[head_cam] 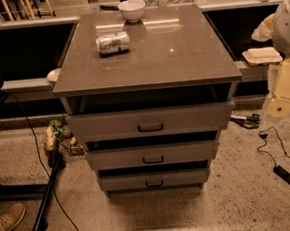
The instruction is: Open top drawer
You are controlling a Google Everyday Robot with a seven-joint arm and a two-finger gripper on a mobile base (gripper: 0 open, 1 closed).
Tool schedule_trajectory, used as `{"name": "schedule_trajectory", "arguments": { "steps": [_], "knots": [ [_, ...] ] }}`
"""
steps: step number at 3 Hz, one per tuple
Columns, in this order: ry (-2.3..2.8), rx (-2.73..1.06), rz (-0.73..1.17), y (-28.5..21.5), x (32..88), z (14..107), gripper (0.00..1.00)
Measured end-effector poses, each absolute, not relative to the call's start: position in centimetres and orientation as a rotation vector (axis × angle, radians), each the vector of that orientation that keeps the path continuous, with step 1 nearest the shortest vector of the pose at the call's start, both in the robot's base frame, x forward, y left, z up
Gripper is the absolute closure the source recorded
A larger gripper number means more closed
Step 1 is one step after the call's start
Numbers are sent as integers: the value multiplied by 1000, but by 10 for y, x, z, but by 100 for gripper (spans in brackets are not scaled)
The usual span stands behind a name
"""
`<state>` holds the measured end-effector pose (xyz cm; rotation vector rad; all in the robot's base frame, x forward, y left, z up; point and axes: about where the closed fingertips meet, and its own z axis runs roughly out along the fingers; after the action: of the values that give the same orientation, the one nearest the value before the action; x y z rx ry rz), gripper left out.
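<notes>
The top drawer (110, 124) is the widest of three grey drawers in a cabinet with a grey top (151, 62). Its small dark pull handle (150, 127) sits at the centre of the front. The front stands a little out from the cabinet, with a dark gap above it. The middle drawer (118, 158) and the smallest drawer (120, 182) lie below. My gripper (280, 108) is at the end of the pale arm at the right edge, higher than the top drawer and well to the right of it, touching nothing.
A white bowl (132, 9) and a can lying on its side (113, 42) are on the cabinet top. Cables and a power brick (284, 173) lie on the floor at right. A black pole (47, 195) and a shoe (7, 221) are at left.
</notes>
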<state>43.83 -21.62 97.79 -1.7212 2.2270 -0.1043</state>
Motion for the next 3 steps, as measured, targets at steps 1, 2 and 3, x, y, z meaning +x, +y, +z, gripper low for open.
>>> {"name": "schedule_trajectory", "arguments": {
  "steps": [1, 2, 3],
  "knots": [
    [2227, -1721, -104, -216, 438, 978, 0],
    [2224, -1740, -106, -212, 441, 964, 0],
    [2210, -1803, -73, -200, 449, 920, 0]
  ]
}}
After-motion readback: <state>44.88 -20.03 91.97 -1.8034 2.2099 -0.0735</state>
